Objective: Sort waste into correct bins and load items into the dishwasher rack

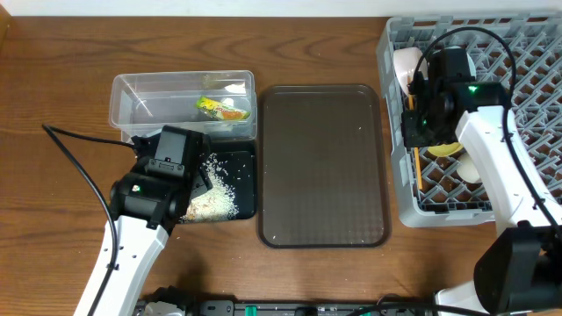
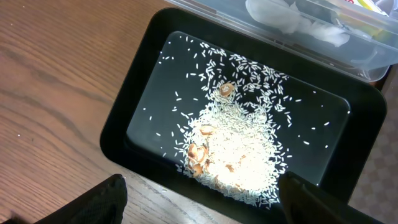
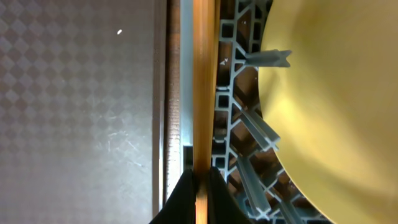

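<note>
Two arms are at the table, one on each side. The left gripper (image 2: 202,190) hangs over the shallow black tray (image 2: 134,93) with its fingers (image 2: 99,202) spread wide and nothing between them. Rice grains (image 2: 239,158) lie in that tray in a loose heap toward one end. Stray grains are scattered across the rest, with a few brownish bits mixed in. Right against the tray's far edge sits the clear tub (image 1: 132,96), and the crumpled green-yellow wrapper (image 1: 222,109) lies inside it.

A brown serving tray (image 1: 323,167) lies between the black tray and the grey rack (image 1: 527,79). Over at the rack's left edge, the right gripper (image 3: 200,180) is nearly shut beside a wooden chopstick (image 3: 202,81), which runs along just inside the rack's wall. From where I stand I cannot tell whether it grips one stick, both or none. The yellow plate (image 3: 336,93) lies in the rack, just beside the chopstick.
</note>
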Available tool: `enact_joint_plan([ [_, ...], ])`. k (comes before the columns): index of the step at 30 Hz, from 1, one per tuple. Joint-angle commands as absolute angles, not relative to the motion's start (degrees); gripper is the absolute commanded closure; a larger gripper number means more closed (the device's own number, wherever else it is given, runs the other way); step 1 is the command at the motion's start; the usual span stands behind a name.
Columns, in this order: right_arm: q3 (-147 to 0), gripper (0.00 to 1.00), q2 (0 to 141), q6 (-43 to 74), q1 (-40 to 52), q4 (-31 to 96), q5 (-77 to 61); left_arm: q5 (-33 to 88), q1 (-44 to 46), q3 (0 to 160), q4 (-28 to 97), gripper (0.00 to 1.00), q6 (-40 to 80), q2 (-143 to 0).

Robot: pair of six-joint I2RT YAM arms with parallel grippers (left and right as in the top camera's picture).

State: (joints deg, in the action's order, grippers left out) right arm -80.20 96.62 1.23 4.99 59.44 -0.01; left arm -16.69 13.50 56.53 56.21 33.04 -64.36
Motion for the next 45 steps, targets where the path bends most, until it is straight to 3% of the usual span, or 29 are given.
enact_joint_plan([
  [1, -79.92, 0.94, 96.90, -0.49, 4.78, 58.11, 1.67, -17.15, 13.15, 57.56, 56.31, 0.20, 33.54, -64.40],
  [5, -79.92, 0.74, 96.90, -0.23, 4.78, 57.58, 1.69, -17.17, 13.15, 57.56, 56.31, 0.20, 33.52, -64.40],
  [14, -79.94, 0.71, 95.31, 2.17, 4.86, 56.45, -0.43, -17.19, 13.15, 57.58, 53.89, 0.20, 32.95, -64.31],
  [18, -79.92, 0.67, 92.23, 3.16, 4.84, 51.29, -8.12, -10.72, 13.19, 57.63, 47.68, 0.20, 22.09, -64.31],
  [21, -79.92, 0.37, 90.72, 3.77, 4.84, 45.91, -16.53, -6.72, 13.19, 57.63, 42.83, 0.20, 16.95, -64.69],
  [26, -79.90, 0.34, 90.65, 2.24, 4.84, 46.13, -15.35, -3.92, 13.19, 57.63, 41.54, 0.20, 10.85, -67.22],
  [34, -79.44, 0.23, 86.19, 6.63, 4.86, 54.41, -6.85, -3.55, 13.19, 57.39, 57.78, 0.20, 12.43, -65.73],
  [38, -75.09, 0.18, 80.18, 6.85, 4.91, 53.45, -6.83, -3.44, 13.19, 55.48, 57.54, 0.19, 12.73, -58.37],
  [42, -63.40, 0.02, 67.48, 7.05, 4.91, 47.11, -6.83, -3.38, 13.74, 52.36, 55.99, 0.20, 12.69, -46.87],
  [45, -54.50, 0.01, 56.14, 8.73, 4.91, 42.52, -5.72, -3.38, 14.59, 49.17, 54.59, 0.19, 12.91, -37.74],
])
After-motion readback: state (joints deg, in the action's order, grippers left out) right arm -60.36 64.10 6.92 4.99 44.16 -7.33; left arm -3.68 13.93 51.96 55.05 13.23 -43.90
